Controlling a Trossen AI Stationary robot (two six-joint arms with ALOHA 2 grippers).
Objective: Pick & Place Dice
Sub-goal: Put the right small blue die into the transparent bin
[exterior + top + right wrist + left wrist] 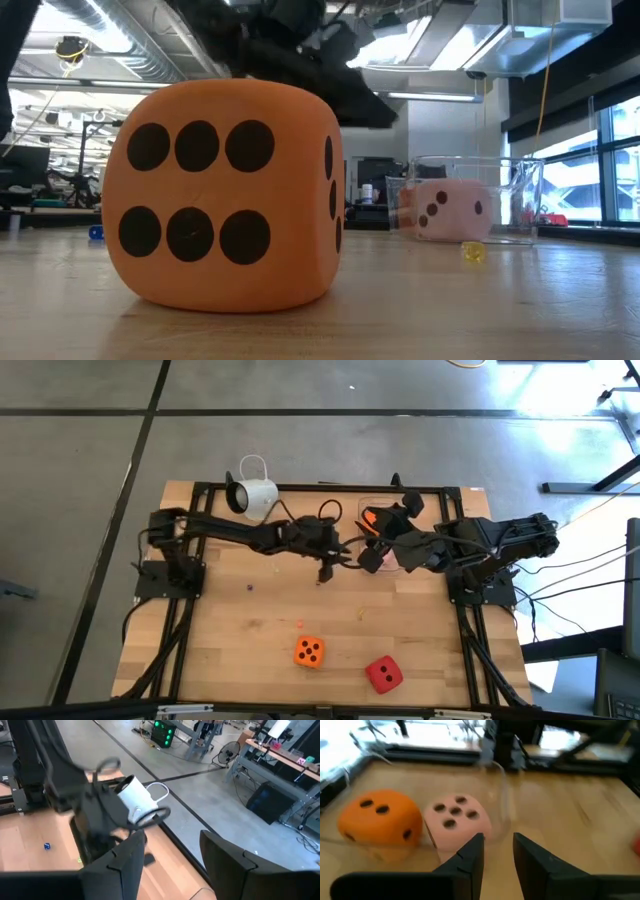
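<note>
High view: both dark arms reached toward the table's middle rear. Left gripper (325, 573) hung over bare wood beside the clear plastic box (375, 507), fingers pointing mostly forward, nothing in them. Right gripper (378, 538) sat over the box. Inside the box an orange soft cube die (369, 517) and a pale pink soft cube die (372, 558) showed partly under the right arm. A second orange die with dark pips (309, 651) and a red die with dark pips (383, 673) lay well apart from both grippers, near the front edge of the wooden table (230, 630). White mug sat at the rear left.

Low view: the front orange die (225, 195) filled the frame, six pips facing. Pink die (448, 210) sat inside the clear box (520, 200) farther back. Arms only dark shapes overhead.

Left wrist view: left gripper (498, 849) had its fingers parted a little, holding nothing. Pink die (457, 820) lay just beyond the fingertips, touching the orange die (380, 822) beside it, both behind the clear wall.

Right wrist view: right gripper (172, 847) stood wide apart and empty, looking past the white mug (137, 797); a small blue die in this view.
</note>
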